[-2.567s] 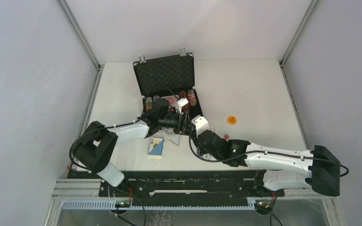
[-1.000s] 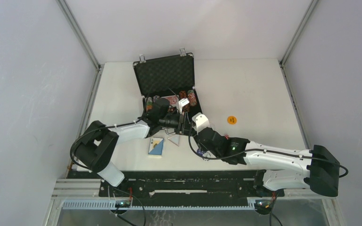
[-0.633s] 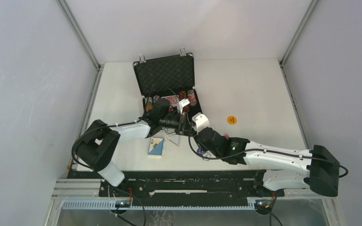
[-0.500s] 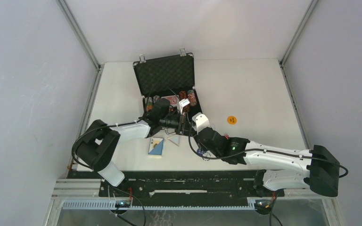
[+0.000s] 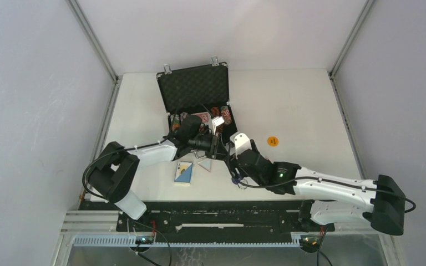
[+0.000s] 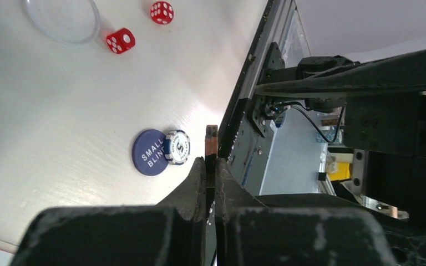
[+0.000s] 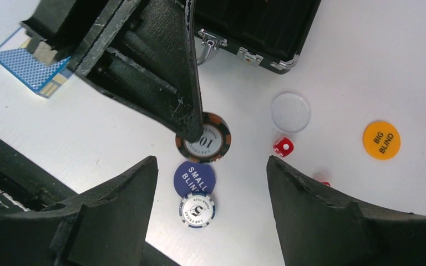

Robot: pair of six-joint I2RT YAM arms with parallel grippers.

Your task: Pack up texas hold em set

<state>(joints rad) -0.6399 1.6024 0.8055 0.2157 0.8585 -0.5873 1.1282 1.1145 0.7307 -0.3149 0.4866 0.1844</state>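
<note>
The black briefcase (image 5: 194, 88) lies open at the back centre with chips and a red deck inside; its latched edge (image 7: 255, 27) shows in the right wrist view. My left gripper (image 6: 211, 163) is shut on a brown striped chip (image 7: 208, 145), held edge-on (image 6: 211, 138) well above the table. My right gripper (image 7: 211, 160) is open over the blue small-blind disc (image 7: 191, 177) and a white-and-blue chip (image 7: 197, 209), holding nothing. Both lie on the table (image 6: 147, 152), (image 6: 177, 147). Red dice (image 7: 283, 146) lie to the right.
A clear round lid (image 7: 290, 111) sits by the dice. The orange big-blind disc (image 5: 273, 141) lies right of the case. A blue card deck (image 5: 183, 172) rests near the front left. The table's front edge and black rail (image 6: 255, 111) run well clear of the left gripper.
My right arm has shifted slightly right and toward the case, and its jaws stand wider. The left arm has hardly moved.
</note>
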